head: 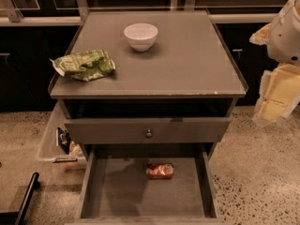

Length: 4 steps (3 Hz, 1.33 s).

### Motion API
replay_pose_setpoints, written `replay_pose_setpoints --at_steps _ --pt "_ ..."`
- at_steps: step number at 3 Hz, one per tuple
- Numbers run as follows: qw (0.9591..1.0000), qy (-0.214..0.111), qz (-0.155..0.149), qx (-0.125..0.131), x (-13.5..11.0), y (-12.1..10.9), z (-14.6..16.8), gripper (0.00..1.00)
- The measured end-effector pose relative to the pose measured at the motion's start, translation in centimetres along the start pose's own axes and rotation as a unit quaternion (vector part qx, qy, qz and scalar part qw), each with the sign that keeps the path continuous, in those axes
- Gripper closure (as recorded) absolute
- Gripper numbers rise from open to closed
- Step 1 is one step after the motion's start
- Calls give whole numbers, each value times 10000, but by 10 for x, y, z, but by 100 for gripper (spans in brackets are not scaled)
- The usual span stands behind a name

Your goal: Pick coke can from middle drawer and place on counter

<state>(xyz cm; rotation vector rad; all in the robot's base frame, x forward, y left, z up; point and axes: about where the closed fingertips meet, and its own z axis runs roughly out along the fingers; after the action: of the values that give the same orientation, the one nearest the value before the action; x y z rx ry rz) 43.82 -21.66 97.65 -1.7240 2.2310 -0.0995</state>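
Observation:
The coke can (160, 171) is red and lies on its side at the back middle of the open middle drawer (117, 193), a shallow dark grey drawer pulled out toward me. The counter (187, 69) is the flat grey cabinet top above it. My gripper (277, 93), pale yellow under a white arm segment (287, 28), hangs at the right edge of the view. It is beside the cabinet's right side, well above and to the right of the can, and holds nothing that I can see.
A white bowl (140, 35) stands at the counter's back middle and a green snack bag (84, 64) lies at its left. A drawer front with a round knob (148, 133) overhangs the open drawer. A clear bin (55, 142) sits left of the cabinet, with a black bar (26, 196) on the floor.

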Motion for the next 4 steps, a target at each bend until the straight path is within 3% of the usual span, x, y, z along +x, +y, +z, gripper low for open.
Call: replay_pose_setpoints --at_steps 2,4 --pt "9999 -64 42 -72 3 4 16 0" --pt "9992 -298 -142 -219 14 25 89 0"
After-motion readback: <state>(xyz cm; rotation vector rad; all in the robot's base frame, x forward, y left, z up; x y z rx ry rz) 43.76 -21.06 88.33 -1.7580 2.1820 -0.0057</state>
